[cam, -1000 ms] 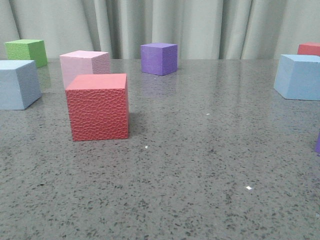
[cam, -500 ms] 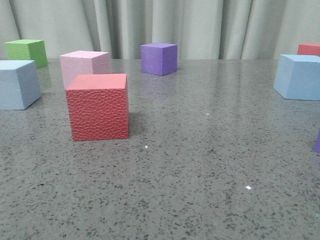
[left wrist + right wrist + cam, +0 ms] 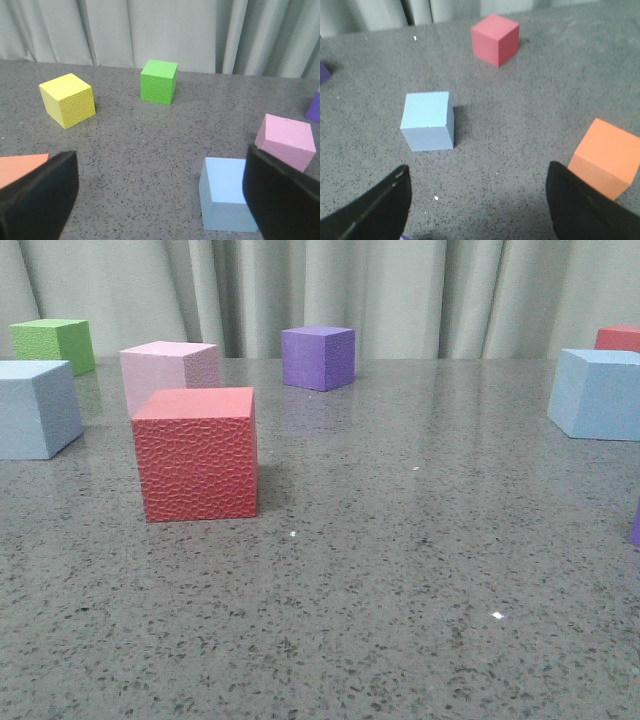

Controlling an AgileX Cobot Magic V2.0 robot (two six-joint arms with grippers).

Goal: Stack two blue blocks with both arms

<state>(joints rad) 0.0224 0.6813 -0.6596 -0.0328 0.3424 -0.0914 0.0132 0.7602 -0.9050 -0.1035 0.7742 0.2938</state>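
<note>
One pale blue block [image 3: 35, 408] rests at the table's far left edge in the front view, the other blue block [image 3: 598, 393] at the far right. Neither arm shows in the front view. In the left wrist view my left gripper [image 3: 160, 190] hangs open above the table, and the blue block [image 3: 225, 197] lies just inside one dark finger [image 3: 282, 195]. Through the right wrist camera my right gripper [image 3: 477, 200] is open too, with the other blue block [image 3: 427, 120] ahead of it on the table, apart from the fingers.
A red textured cube [image 3: 197, 452] stands front left, a pink cube [image 3: 168, 370] behind it, a green cube [image 3: 55, 342] back left, a purple cube [image 3: 318, 356] at the back. The left wrist view adds a yellow cube [image 3: 67, 99]; an orange cube [image 3: 606, 156] lies beside the left finger.
</note>
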